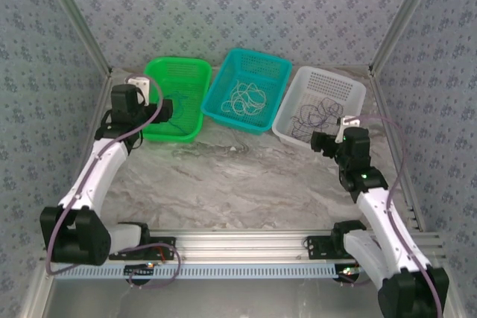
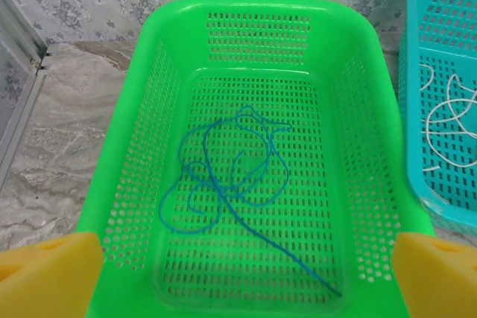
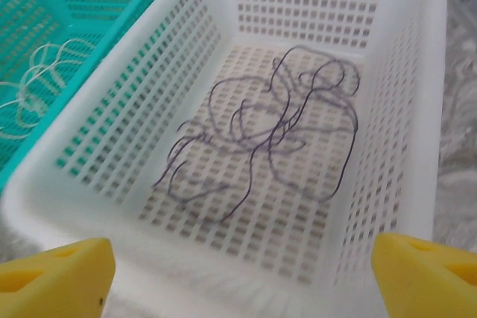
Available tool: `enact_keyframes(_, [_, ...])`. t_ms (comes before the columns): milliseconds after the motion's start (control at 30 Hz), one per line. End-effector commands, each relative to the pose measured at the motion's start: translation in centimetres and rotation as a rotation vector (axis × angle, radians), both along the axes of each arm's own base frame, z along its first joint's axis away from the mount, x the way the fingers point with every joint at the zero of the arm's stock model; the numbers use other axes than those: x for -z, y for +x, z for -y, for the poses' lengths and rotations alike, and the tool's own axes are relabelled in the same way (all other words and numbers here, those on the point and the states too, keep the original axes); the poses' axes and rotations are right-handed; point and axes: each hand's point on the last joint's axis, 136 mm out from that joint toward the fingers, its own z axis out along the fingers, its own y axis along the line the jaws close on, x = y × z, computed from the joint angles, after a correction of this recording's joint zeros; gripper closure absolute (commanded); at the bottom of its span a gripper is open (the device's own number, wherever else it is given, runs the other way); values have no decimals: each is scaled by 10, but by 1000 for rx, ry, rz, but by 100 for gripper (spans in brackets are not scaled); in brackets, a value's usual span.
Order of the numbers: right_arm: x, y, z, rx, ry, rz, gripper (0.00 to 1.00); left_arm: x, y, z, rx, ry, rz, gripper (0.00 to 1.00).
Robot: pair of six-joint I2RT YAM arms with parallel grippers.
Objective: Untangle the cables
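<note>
Your left claw (image 2: 242, 281) is spread wide, with one yellow finger (image 2: 45, 277) in each near corner of its wrist view and nothing held between them. It hangs over the near end of the green basket (image 2: 350, 42), which sits at the far left of the marble table (image 1: 246, 176). The blue cable (image 2: 222, 184) lies on that basket's floor in a loose knot of overlapping loops. One straight tail runs from the knot toward the near right corner of the basket floor. The claw is not touching the cable.

Your right claw (image 3: 238, 273) is also wide and holds nothing, its two yellow fingers (image 3: 425, 273) apart at the near edge of its wrist view. From above you can see it (image 1: 322, 141) just at the near end of the white basket (image 1: 356, 93), on the far right of the table. The dark cable (image 3: 276, 132) rests on that basket's floor in several slack loops that cross one another near the middle. It is clear of the claw.

Between those two stands the teal basket (image 1: 216, 94), close beside each neighbour. The white cable (image 1: 247, 99) is coiled loosely on its floor, and neither claw is over it.

Each cable lies alone in its own basket, and none reaches over a rim.
</note>
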Motion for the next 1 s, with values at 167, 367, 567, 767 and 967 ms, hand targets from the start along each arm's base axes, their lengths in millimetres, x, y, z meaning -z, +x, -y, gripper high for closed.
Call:
enact_keyframes(167, [36,44,26,23,-183,157,12,23,31,12,89,40,111,0])
enact_keyframes(367, [66,68,27,-7,-217,126,16,39,33,18,160,62,146,1])
enact_keyframes(567, [86,77,29,-5,-203,85,14,55,39,8,160,-30,179,0])
enact_keyframes(767, [99,77,34,-2,-159,93,13,80,22,-8,104,-57,135,1])
enact_keyframes(967, [101,79,35,-17,-132,84,7,91,-3,-19,41,-33,133,1])
